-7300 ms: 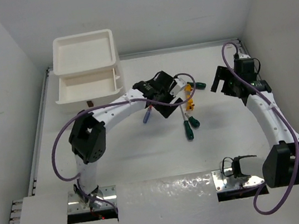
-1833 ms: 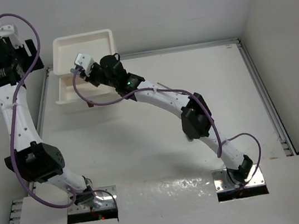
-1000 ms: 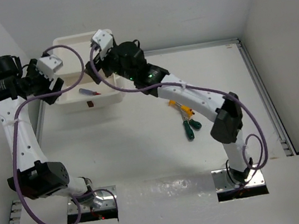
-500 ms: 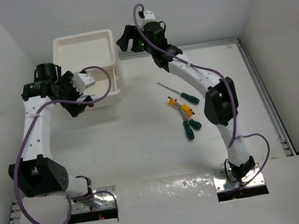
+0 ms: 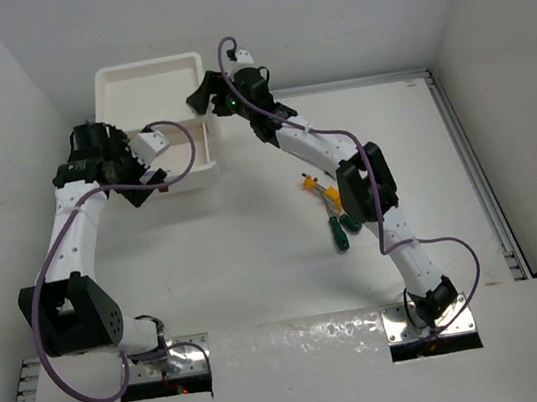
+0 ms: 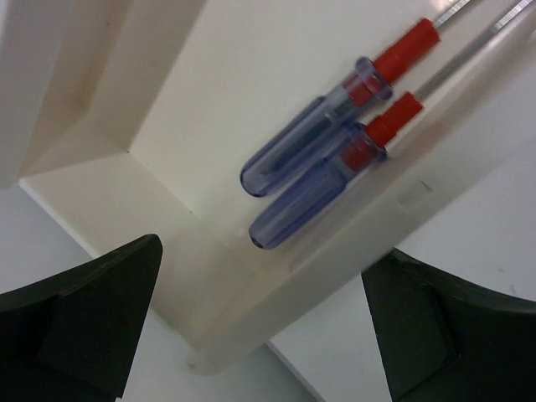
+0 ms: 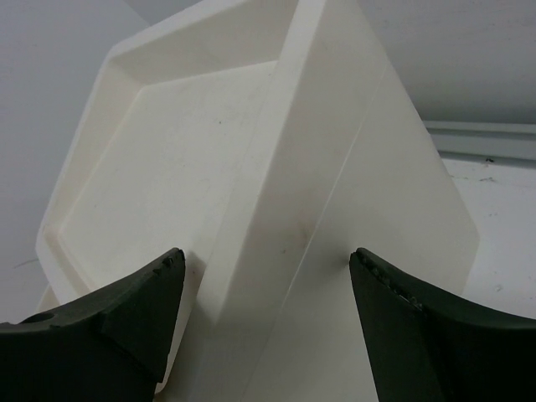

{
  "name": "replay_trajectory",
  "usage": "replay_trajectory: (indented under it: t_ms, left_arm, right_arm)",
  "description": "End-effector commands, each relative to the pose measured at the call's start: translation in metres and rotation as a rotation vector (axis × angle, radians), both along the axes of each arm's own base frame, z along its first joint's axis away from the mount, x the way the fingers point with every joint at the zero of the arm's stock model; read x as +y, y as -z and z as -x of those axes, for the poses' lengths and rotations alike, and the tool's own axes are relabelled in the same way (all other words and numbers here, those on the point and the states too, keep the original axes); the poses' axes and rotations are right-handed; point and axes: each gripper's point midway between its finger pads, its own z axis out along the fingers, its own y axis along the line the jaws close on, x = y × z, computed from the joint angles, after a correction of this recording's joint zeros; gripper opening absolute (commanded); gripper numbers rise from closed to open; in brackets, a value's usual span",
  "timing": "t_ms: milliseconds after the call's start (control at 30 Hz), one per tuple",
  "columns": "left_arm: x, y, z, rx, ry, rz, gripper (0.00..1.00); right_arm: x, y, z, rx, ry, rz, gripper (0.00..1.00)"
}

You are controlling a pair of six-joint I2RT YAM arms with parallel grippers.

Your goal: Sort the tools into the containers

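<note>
White plastic drawer (image 6: 251, 67) on your left already holds two blue-red screwdrivers (image 6: 335, 138), lying side by side. The left jaws hang spread and empty just in front of it. The right jaws stand apart astride the stacked unit's (image 5: 147, 67) right corner, not visibly pinching it. Further right, yellow and green screwdrivers (image 5: 334, 213) lie bunched on the bench (image 5: 258, 263), unsorted. You're likely under halfway. Open bench surrounds them; the unit's corner is tight.
</note>
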Motion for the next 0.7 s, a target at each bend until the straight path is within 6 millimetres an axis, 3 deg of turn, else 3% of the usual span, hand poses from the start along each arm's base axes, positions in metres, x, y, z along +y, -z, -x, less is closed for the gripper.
replay_trajectory:
  t_ms: [0,67,233,433,600,667]
  left_arm:
    - [0.004,-0.029,-0.031,-0.188,-0.078,0.029,1.00]
    - [0.001,-0.032,-0.039,-0.224,-0.124,0.068,1.00]
    - [-0.004,-0.071,-0.064,-0.381,-0.211,0.171,1.00]
    - [-0.003,-0.082,-0.080,-0.495,-0.273,0.198,1.00]
    - [-0.026,-0.097,-0.087,-0.519,-0.232,0.292,1.00]
    - [-0.046,-0.094,-0.089,-0.499,-0.186,0.298,1.00]
  right_arm:
    - [0.004,-0.003,-0.003,-0.015,-0.016,-0.032,0.77]
    - [0.004,0.002,-0.002,-0.004,-0.020,-0.027,0.74]
    - [0.005,0.009,0.001,0.009,-0.035,-0.008,0.69]
    - [0.005,0.014,0.005,0.012,-0.055,0.009,0.66]
    - [0.007,0.017,0.007,0.017,-0.069,0.014,0.60]
    - [0.009,0.018,0.008,0.024,-0.080,0.004,0.57]
